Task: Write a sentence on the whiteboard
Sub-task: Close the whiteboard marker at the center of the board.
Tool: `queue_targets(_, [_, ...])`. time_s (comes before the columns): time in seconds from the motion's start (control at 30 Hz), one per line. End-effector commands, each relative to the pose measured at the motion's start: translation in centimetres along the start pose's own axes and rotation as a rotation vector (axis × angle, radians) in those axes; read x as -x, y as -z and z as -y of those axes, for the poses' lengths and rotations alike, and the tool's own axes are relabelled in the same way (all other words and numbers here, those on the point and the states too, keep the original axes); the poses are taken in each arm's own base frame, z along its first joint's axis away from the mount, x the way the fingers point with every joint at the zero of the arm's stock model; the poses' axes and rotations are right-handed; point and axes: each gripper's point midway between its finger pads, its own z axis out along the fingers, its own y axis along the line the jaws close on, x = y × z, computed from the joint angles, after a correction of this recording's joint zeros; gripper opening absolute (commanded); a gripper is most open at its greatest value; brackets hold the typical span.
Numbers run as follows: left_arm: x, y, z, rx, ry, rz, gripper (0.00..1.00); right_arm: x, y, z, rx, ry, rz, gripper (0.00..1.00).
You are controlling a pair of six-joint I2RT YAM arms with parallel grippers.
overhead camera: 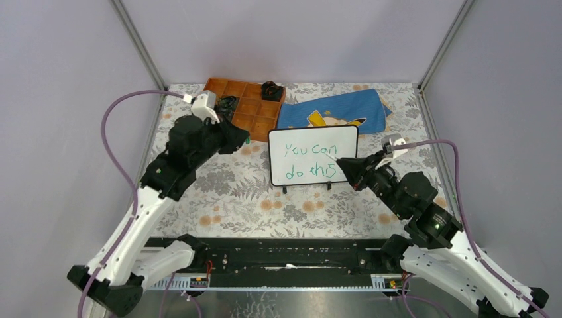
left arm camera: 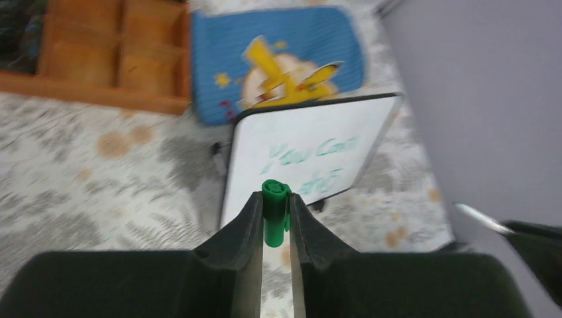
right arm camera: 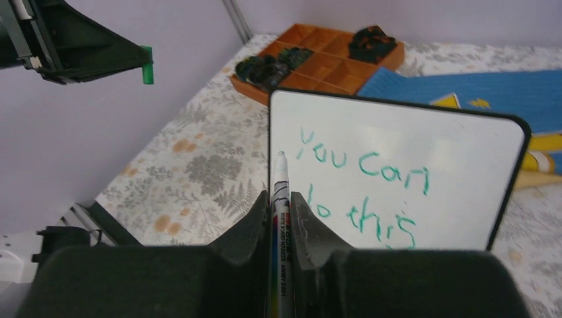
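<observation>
The whiteboard stands upright on the flowered table, and it shows in the right wrist view and the left wrist view. The sentence in green reads "You can do this" in two lines. My right gripper is shut on a white marker, its tip in front of the board's face. My left gripper is shut on the green marker cap, left of the board and above the table.
An orange compartment tray with dark items stands at the back left. A blue cloth with a yellow cartoon print lies behind the board. Grey walls and metal posts close the table in on three sides.
</observation>
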Motion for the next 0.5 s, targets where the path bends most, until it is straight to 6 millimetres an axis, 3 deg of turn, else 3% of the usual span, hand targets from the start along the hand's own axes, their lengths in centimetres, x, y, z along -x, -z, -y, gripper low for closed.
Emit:
queue_targets(0.0, [3.9, 3.0, 6.5, -0.337, 0.075, 0.163, 0.0, 6.9, -0.2, -4.4, 0.188, -0.007, 0.209, 0.0])
queue_targets(0.23, [6.6, 7.4, 10.5, -0.621, 0.191, 0.33, 0.0, 11.8, -0.5, -6.3, 0.264, -0.012, 0.426, 0.0])
queue_targets(0.47, [8.6, 10.5, 12.3, -0.804, 0.319, 0.443, 0.0, 18.1, 0.2, -8.2, 0.322, 0.002, 0.672, 0.0])
